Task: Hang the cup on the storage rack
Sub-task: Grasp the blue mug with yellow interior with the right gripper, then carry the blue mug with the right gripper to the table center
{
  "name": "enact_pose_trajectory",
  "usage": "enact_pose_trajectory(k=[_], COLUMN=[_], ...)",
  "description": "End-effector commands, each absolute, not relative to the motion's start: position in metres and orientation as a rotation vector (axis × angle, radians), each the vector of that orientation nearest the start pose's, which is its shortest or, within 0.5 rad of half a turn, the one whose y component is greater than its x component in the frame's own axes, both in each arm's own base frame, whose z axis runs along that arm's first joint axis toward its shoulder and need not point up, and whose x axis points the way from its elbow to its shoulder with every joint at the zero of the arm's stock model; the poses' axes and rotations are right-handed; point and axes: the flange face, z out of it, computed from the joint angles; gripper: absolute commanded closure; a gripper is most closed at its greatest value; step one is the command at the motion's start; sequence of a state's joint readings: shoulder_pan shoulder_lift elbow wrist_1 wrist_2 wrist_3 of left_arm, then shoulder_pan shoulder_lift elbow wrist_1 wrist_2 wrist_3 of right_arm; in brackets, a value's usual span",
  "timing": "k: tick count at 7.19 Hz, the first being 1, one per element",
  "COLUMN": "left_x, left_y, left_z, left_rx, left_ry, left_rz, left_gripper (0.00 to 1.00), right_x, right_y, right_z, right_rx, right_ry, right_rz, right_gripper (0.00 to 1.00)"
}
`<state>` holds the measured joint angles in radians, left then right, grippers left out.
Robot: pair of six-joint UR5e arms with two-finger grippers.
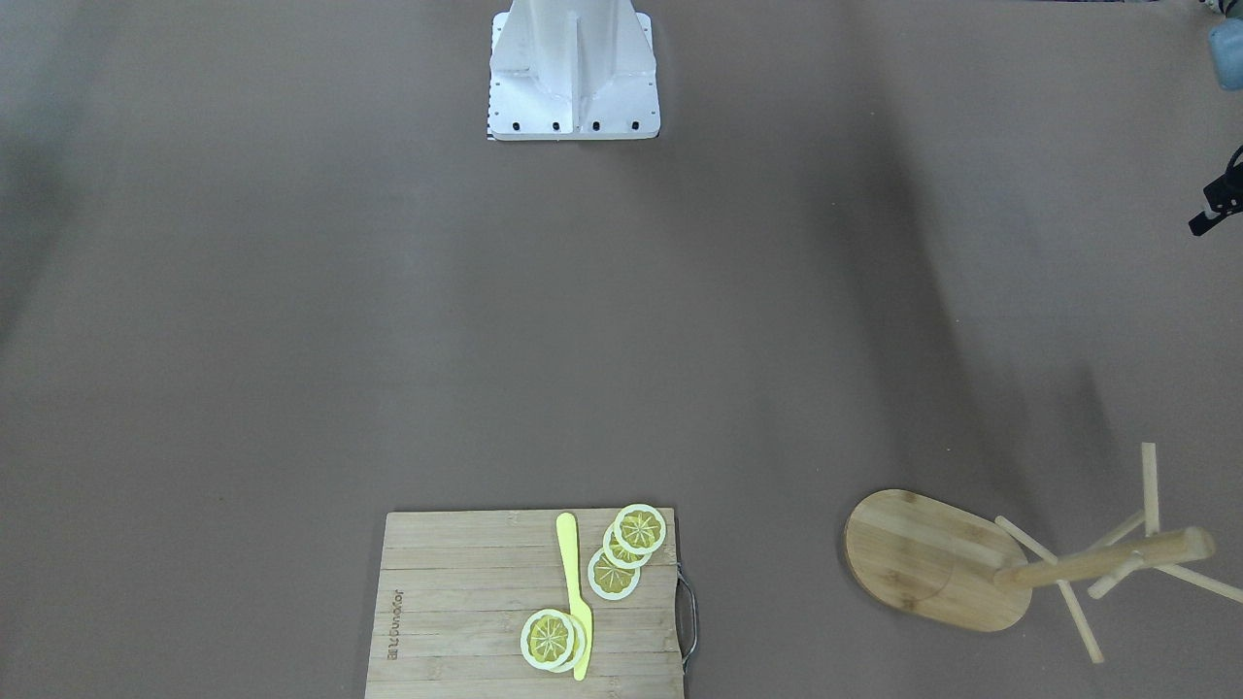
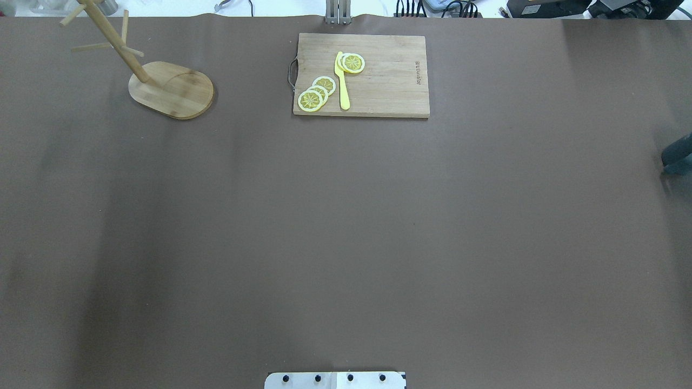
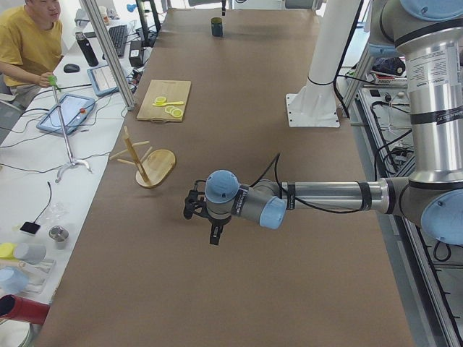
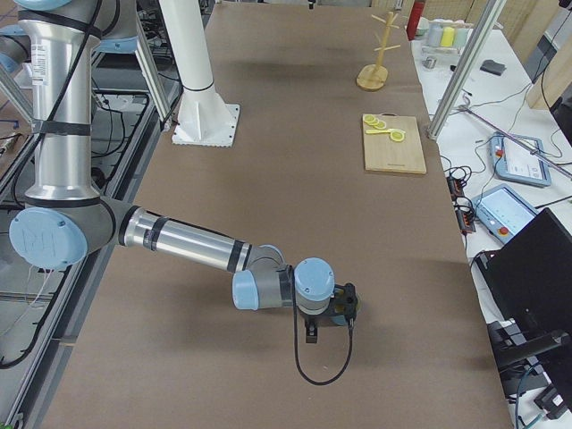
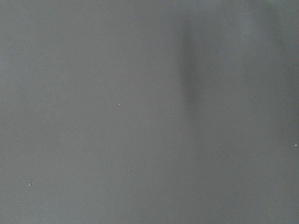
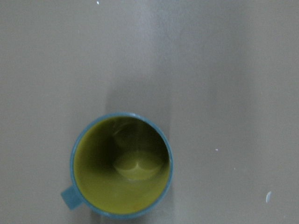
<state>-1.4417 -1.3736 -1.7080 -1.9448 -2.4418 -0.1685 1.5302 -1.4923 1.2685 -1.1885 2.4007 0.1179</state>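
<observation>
The slate-blue cup [image 6: 121, 165] stands upright on the brown table, straight below the right wrist camera, showing its yellow-olive inside and its handle at lower left. It also shows small at the table's far end in the exterior left view [image 3: 216, 27]. My right gripper [image 4: 313, 329] hangs above it; I cannot tell whether it is open or shut. The bamboo storage rack [image 2: 173, 89] stands upright with bare pegs at the far left corner, and shows in the front-facing view [image 1: 932, 563]. My left gripper [image 3: 213, 230] hovers over bare table near the rack; its state cannot be told.
A slatted cutting board [image 2: 362, 75] with lemon slices [image 2: 316, 94] and a yellow knife [image 2: 341, 81] lies at the far middle edge. The white robot base [image 1: 573, 73] stands at the near side. An operator [image 3: 29, 43] sits beyond the table's far side.
</observation>
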Motion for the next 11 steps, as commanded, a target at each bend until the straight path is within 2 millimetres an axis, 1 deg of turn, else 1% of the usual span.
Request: enact_pose_trajectory(k=[1, 2, 4, 5, 6, 7, 8, 9, 10, 11], left_x=[-0.002, -0.001, -0.001, -0.001, -0.001, -0.002, -0.002, -0.002, -0.002, -0.002], left_y=[-0.427, -0.429, -0.43, -0.43, -0.43, -0.43, -0.427, -0.427, -0.428, -0.428], left_z=[0.633, 0.631, 0.626, 0.626, 0.626, 0.625, 0.627, 0.627, 0.625, 0.622], left_rx=[0.166, 0.169, 0.181, 0.182, 0.184, 0.202, 0.227, 0.227, 0.234, 0.255], left_ry=[0.898, 0.898, 0.9, 0.901, 0.901, 0.901, 0.903, 0.904, 0.904, 0.906], left_rz=[0.101, 0.105, 0.11, 0.111, 0.113, 0.122, 0.132, 0.133, 0.136, 0.144], left_gripper=[0.01, 0.01, 0.01, 0.01, 0.01, 0.01, 0.01, 0.01, 0.01, 0.01], right_x=[0.021, 0.004, 0.005, 0.006, 0.004, 0.001, -0.004, -0.007, -0.012, -0.03], right_y=[-0.576, -0.578, -0.558, -0.553, -0.549, -0.551, -0.553, -0.561, -0.566, -0.576], right_z=[0.722, 0.726, 0.746, 0.751, 0.755, 0.752, 0.748, 0.739, 0.725, 0.688], right_rx=[0.075, 0.065, 0.04, 0.03, 0.021, 0.023, 0.024, 0.036, 0.049, 0.056], right_ry=[-0.794, -0.741, -0.727, -0.728, -0.732, -0.734, -0.737, -0.748, -0.782, -0.84], right_rz=[-0.023, -0.045, -0.053, -0.048, -0.047, -0.055, -0.062, -0.065, -0.073, -0.061], right_gripper=[0.0, 0.0, 0.0, 0.07, 0.49, 0.98, 1.0, 1.0, 1.0, 1.0])
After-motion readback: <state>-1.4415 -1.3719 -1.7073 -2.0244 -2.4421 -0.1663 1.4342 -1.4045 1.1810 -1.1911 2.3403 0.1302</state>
